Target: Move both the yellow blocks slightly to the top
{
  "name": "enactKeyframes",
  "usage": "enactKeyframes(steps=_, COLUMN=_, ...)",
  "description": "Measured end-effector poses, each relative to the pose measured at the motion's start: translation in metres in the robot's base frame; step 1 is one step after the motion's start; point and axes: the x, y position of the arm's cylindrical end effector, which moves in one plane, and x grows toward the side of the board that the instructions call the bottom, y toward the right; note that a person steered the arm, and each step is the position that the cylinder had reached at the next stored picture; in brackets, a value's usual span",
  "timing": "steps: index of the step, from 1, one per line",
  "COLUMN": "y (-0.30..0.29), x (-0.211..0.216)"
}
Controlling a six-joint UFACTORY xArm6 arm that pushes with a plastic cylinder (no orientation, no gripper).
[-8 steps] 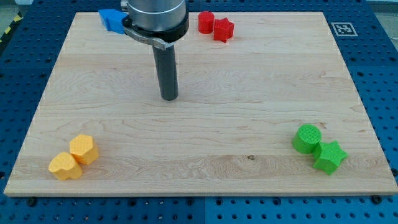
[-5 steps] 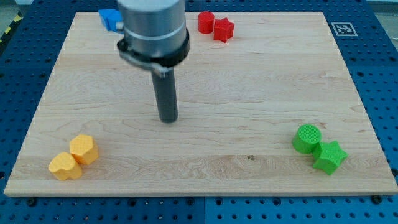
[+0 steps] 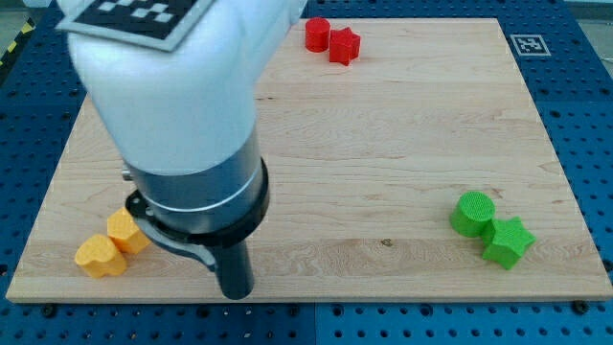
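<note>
Two yellow blocks sit touching at the board's lower left: a hexagonal one (image 3: 123, 231), partly hidden by the arm, and a heart-like one (image 3: 99, 257) just below-left of it. My tip (image 3: 237, 292) rests near the board's bottom edge, to the right of both yellow blocks and a little below them, not touching them. The arm's white and dark body covers much of the board's left half.
A red cylinder (image 3: 317, 34) and red star (image 3: 344, 45) sit touching at the top centre. A green cylinder (image 3: 473, 213) and green star (image 3: 508, 241) sit touching at the lower right. The wooden board (image 3: 402, 144) lies on a blue pegboard.
My tip has moved from the board's middle down toward the bottom edge, ending right of the yellow blocks. The arm now hides the blue blocks at the top left. No block has moved.
</note>
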Motion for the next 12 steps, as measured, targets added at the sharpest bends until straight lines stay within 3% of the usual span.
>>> enactKeyframes(steps=1, y=-0.014, x=-0.001)
enactKeyframes(steps=3, y=-0.110, x=-0.001)
enactKeyframes(steps=5, y=-0.138, x=-0.001)
enactKeyframes(steps=6, y=-0.147, x=-0.001)
enactKeyframes(steps=10, y=-0.089, x=-0.008)
enactKeyframes(steps=12, y=-0.125, x=-0.004)
